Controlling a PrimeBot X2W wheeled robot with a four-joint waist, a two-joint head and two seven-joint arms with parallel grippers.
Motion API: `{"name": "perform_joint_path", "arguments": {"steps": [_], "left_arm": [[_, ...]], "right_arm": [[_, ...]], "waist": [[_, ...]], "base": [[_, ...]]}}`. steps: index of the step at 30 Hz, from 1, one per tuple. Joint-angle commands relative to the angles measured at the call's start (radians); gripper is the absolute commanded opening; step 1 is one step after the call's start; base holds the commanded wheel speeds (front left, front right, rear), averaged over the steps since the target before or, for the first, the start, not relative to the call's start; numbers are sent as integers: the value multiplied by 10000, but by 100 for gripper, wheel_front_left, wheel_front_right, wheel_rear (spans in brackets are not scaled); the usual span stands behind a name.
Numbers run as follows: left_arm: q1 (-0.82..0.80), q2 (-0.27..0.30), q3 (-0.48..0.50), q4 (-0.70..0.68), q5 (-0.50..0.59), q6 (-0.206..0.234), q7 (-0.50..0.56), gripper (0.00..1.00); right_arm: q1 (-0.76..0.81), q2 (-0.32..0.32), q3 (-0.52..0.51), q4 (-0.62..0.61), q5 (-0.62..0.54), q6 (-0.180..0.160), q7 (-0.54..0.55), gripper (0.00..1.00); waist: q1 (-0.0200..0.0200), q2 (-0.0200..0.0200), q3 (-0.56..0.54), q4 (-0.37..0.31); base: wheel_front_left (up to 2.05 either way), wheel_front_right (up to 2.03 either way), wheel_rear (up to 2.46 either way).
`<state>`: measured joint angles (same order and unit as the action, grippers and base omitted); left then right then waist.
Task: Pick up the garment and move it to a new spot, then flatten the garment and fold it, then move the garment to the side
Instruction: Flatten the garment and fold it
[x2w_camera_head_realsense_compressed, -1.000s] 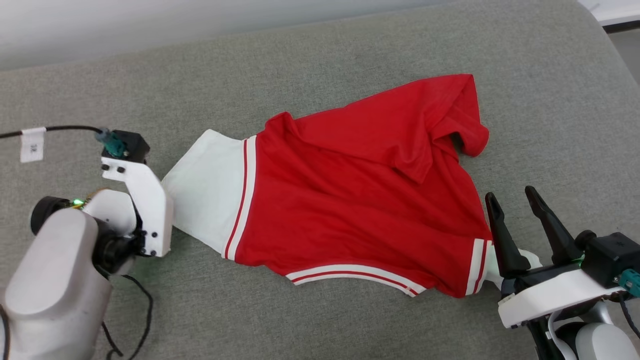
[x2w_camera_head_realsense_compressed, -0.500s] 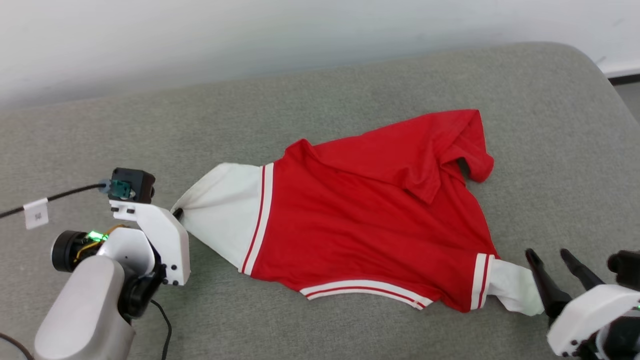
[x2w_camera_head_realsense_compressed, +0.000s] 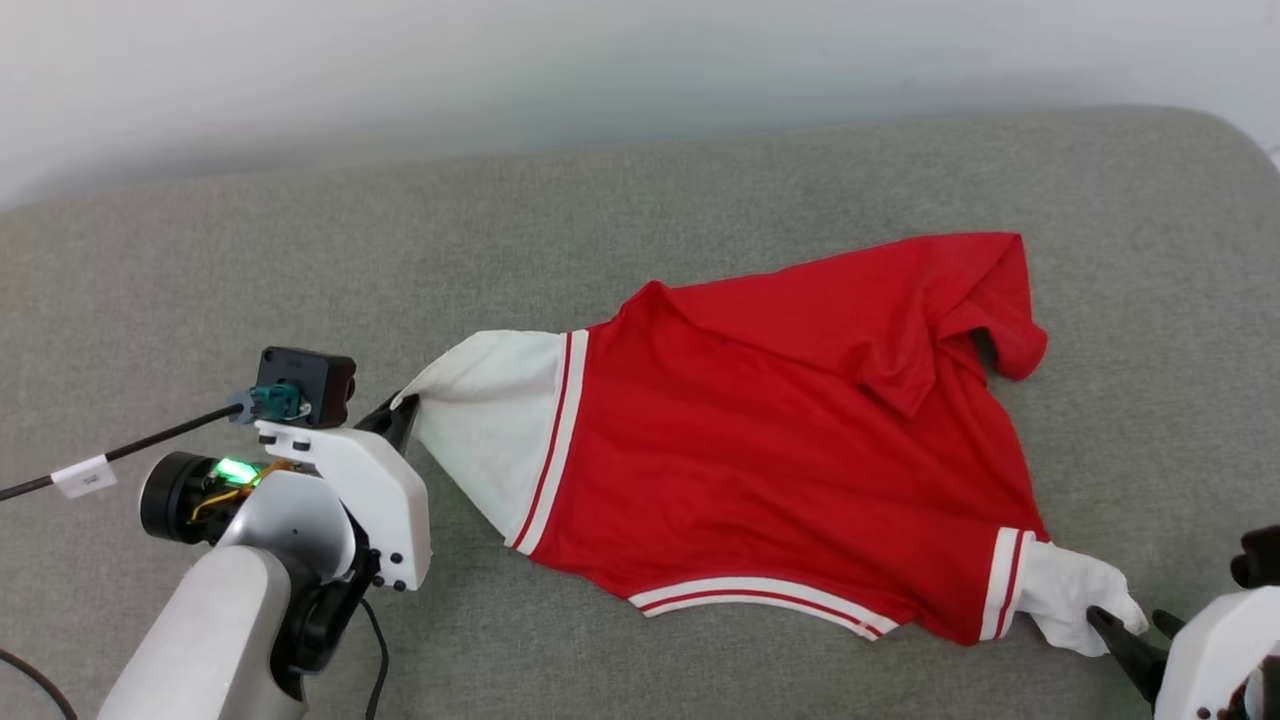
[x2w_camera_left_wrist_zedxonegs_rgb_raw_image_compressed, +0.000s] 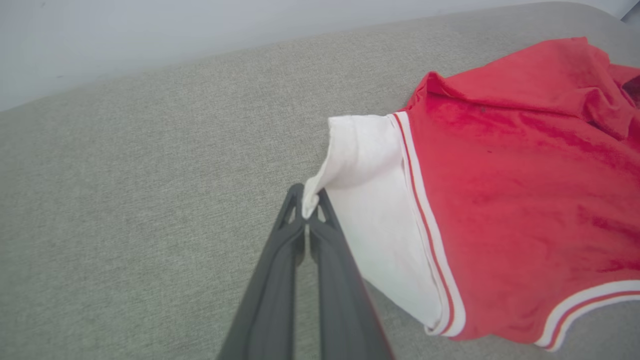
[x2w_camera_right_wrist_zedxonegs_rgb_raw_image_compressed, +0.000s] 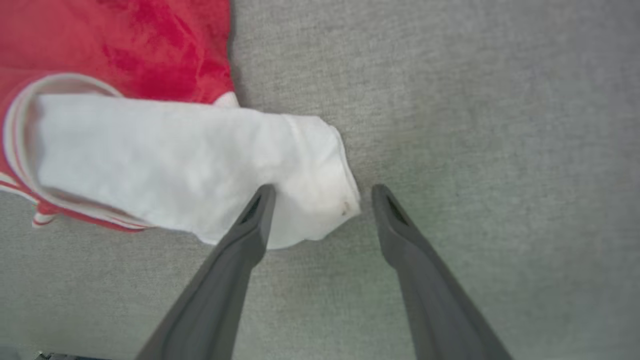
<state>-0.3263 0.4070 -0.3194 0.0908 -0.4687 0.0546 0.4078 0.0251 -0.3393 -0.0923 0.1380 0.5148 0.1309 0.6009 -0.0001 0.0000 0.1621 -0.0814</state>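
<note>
Cushion (x2w_camera_head_realsense_compressed: 250, 260) in grey lies under all. At left, the left gripper (x2w_camera_left_wrist_zedxonegs_rgb_raw_image_compressed: 306, 212) is closed on the corner of one white sleeve (x2w_camera_left_wrist_zedxonegs_rgb_raw_image_compressed: 370, 200), which is raised. The garment (x2w_camera_head_realsense_compressed: 780, 450) lies spread in the middle, wrinkled at its far right end. At right, the right gripper (x2w_camera_right_wrist_zedxonegs_rgb_raw_image_compressed: 323, 192) stands open, one finger over the other sleeve (x2w_camera_right_wrist_zedxonegs_rgb_raw_image_compressed: 175, 165).

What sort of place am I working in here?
Probably an indoor test setup: a grey fabric-covered cushion, like a sofa seat or padded bench, against a plain pale wall, with the garment lying on it.
</note>
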Motion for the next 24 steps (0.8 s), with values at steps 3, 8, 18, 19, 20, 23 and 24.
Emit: {"name": "perform_joint_path", "arguments": {"steps": [3,8,18,19,20,23,24], "left_arm": [[-139,71,-33,-405,138,89,50,0],[-287,73,-64,-550,145,96,60,0],[-148,98,-84,-329,68,80,-183,0],[-111,112,-77,-323,67,89,-180,0],[-80,121,-59,-337,42,89,-235,0],[-81,200,28,-423,102,147,-385,0],[-86,208,69,-456,87,181,-439,0]], "right_arm": [[-523,118,143,412,133,-3,215,100],[-839,158,544,1317,368,-3,402,100],[-887,-27,778,1685,630,-5,661,0],[-890,-77,705,1519,560,-5,663,0],[-903,-183,637,1291,470,-5,613,0],[-994,-400,406,470,231,-3,494,0],[-1018,-460,337,212,148,-5,468,0]], "waist": [[1,0,575,211],[1,0,878,313],[1,0,549,328],[1,0,454,313],[1,0,351,297],[1,0,34,240],[1,0,-75,221]], "base": [[0,0,0],[0,0,0],[0,0,0],[0,0,0],[0,0,0],[0,0,0],[0,0,0]]}}
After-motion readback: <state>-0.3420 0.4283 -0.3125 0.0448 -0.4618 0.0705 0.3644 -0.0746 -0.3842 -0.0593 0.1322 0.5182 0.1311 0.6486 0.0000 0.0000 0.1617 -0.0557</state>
